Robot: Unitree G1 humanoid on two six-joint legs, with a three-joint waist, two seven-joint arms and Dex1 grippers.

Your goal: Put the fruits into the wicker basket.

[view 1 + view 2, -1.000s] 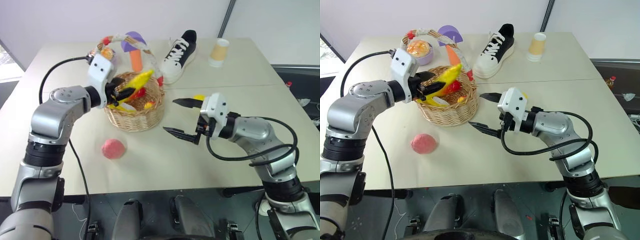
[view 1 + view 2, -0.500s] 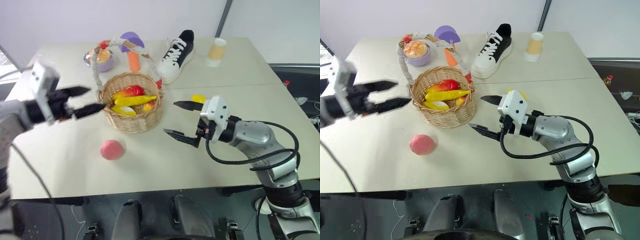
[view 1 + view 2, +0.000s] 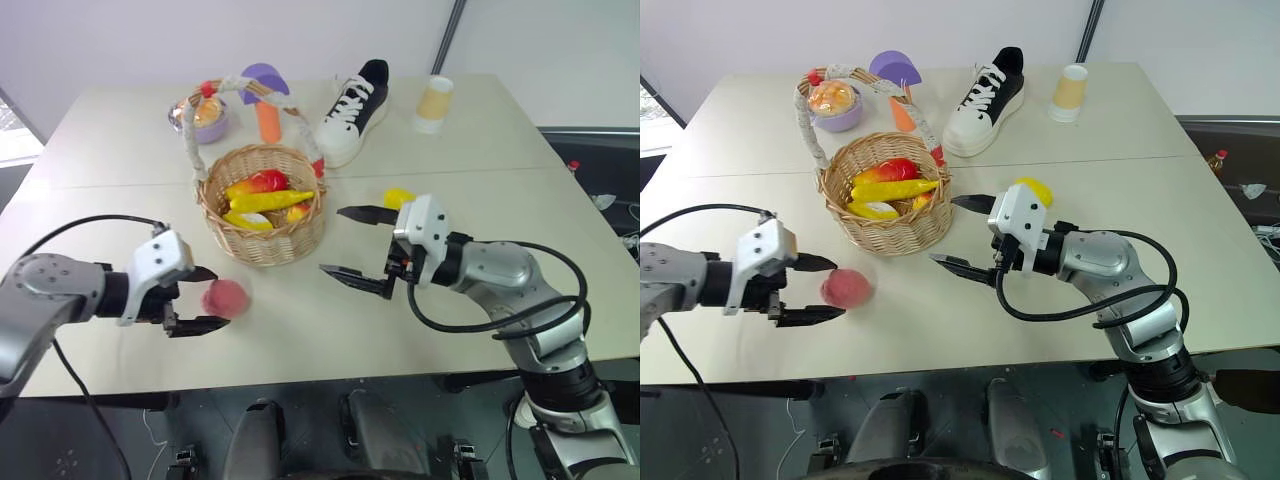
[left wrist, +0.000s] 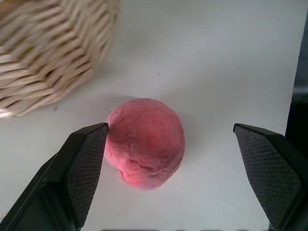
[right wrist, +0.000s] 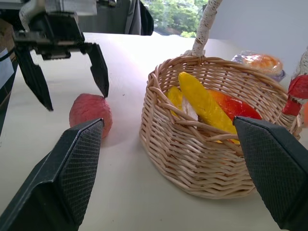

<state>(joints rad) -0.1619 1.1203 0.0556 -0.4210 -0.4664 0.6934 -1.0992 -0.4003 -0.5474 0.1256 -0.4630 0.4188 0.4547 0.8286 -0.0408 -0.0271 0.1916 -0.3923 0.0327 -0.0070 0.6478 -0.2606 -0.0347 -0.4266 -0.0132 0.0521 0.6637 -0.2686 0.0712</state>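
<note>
On the near left of the table, the left gripper (image 3: 200, 298) bracketed the peach (image 3: 227, 297) with its fingers spread wide.

Both black fingers of the left gripper stood apart, one on either side of the pink-red peach; in the left wrist view one fingertip (image 4: 91, 159) lay just beside the fruit, and contact could not be confirmed. The peach rested on the table (image 3: 120, 200), near the wicker basket (image 3: 262, 232) but outside it. The right gripper (image 3: 351, 243) was likewise released and grasped nothing, its fingers levelled toward the basket. Inside the basket lay the banana (image 3: 270, 201), the red-yellow mango (image 3: 262, 182) and a smaller yellow piece. Behind the right gripper, a lemon (image 3: 399, 197) rested on the table.
</note>
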